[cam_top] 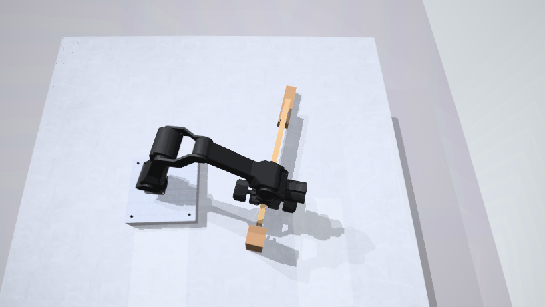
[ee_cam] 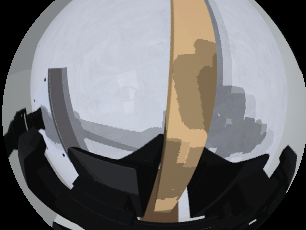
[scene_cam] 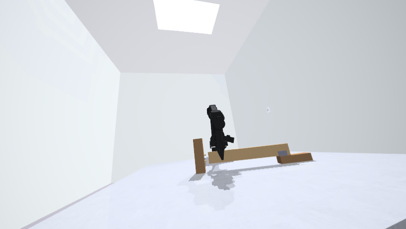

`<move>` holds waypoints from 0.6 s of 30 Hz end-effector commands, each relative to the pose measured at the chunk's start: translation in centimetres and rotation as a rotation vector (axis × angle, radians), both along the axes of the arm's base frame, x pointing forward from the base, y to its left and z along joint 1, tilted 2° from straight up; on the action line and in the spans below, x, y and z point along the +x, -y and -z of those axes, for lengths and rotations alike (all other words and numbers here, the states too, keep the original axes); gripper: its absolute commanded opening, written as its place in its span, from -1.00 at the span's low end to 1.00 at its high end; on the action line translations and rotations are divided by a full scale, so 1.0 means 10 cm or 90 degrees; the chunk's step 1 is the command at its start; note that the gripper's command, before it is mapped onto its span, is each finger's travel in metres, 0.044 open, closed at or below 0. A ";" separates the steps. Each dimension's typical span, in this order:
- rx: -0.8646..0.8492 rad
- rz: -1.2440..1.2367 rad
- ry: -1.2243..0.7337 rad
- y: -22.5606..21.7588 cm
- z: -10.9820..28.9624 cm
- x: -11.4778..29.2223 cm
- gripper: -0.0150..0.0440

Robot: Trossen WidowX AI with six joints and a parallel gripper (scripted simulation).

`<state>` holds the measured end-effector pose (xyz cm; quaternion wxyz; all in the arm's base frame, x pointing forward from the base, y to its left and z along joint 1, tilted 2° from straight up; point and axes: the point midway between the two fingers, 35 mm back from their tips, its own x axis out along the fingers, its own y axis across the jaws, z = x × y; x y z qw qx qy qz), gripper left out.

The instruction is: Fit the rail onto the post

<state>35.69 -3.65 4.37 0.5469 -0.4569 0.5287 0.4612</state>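
Observation:
The long wooden rail (cam_top: 278, 145) (scene_cam: 253, 153) (ee_cam: 178, 62) runs from the low footboard block (cam_top: 290, 91) (scene_cam: 297, 158) towards the short wooden post (cam_top: 254, 238) (scene_cam: 199, 156). Its far end sits in the grey bracket (scene_cam: 282, 153). Its near end is lifted off the table and stands just short of the post. In the side view a narrow gap shows there, with the two pegs (scene_cam: 205, 158) in it. My gripper (cam_top: 271, 194) (scene_cam: 221, 156) (ee_cam: 172, 139) is shut on the rail near that end, gripping it from above. The rail's end holes are hidden.
The white table (cam_top: 95, 95) (scene_cam: 312, 199) carries the arm's grey base plate (cam_top: 152, 213) to the left of the rail. The table's right edge lies beyond the rail, and walls stand around the table.

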 end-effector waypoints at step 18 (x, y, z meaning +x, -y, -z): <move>-0.001 0.001 0.001 0.09 -0.02 -0.01 -0.49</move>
